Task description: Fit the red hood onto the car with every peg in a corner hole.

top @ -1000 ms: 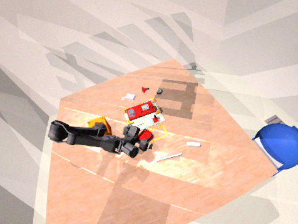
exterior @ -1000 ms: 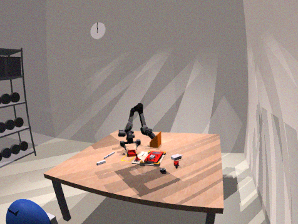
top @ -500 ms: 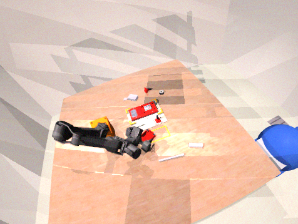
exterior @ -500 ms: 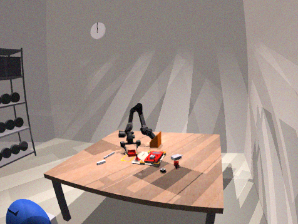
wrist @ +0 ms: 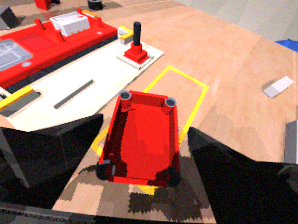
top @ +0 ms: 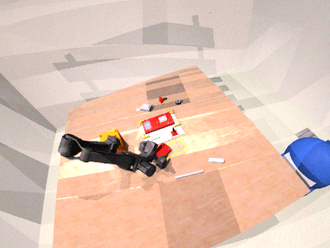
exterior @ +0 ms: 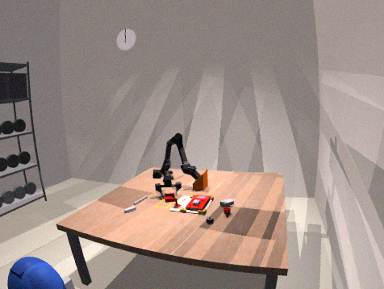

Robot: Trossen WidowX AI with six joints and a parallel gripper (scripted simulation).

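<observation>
From my top feed: chassis [top: 157, 123] [exterior: 199, 203] [wrist: 55, 42] in jig [top: 145, 136] [exterior: 177, 209] [wrist: 60, 100] on bench [top: 208, 201] [exterior: 133, 230] [wrist: 240, 65], engine block [top: 162, 118] [exterior: 196, 202] [wrist: 71, 24] on its deck. I see hood [top: 163, 150] [exterior: 170, 197] [wrist: 145, 137] beside jig, partly inside taped outline [top: 187, 148] [exterior: 158, 207] [wrist: 189, 66]. End effector [top: 154, 160] [exterior: 169, 190] [wrist: 146, 124] straddles hood. Rod [top: 189, 174] [exterior: 140, 200] [wrist: 291, 142] and short bar [top: 216, 161] [exterior: 130, 210] [wrist: 278, 86] lie apart from jig.
</observation>
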